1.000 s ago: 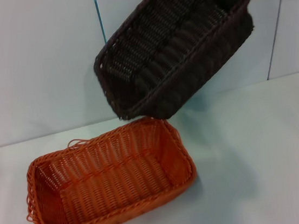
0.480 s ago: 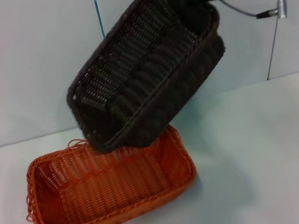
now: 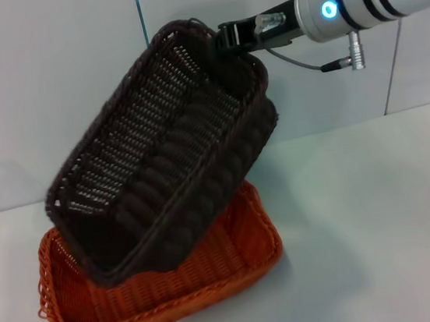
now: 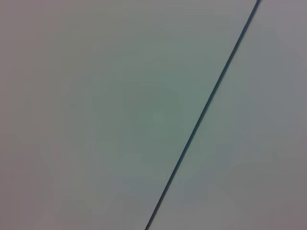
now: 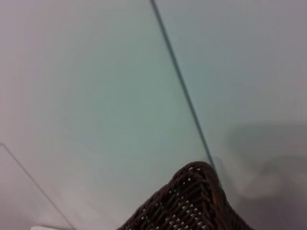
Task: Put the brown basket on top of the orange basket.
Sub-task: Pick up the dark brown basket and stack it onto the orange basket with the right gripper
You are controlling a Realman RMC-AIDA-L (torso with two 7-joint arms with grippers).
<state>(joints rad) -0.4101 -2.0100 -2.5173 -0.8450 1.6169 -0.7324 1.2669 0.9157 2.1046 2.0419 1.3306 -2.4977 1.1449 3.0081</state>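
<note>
Since a second ago, the brown basket [image 3: 162, 148] has come down and to the robot's left, from high above the bench [image 3: 379, 219] to a steep tilt over the orange basket [image 3: 236, 268]. Its lower end now hangs in the air above the left part of the orange basket. The right end effector [image 3: 233, 37] is clamped on the raised short end of the brown basket at its rim; the fingertips are mostly lost against the wicker. The orange basket rests on the bench, its far wall and left interior covered. The right wrist view catches only a corner of the brown basket [image 5: 189, 206] against the wall. The left end effector is out of sight.
</note>
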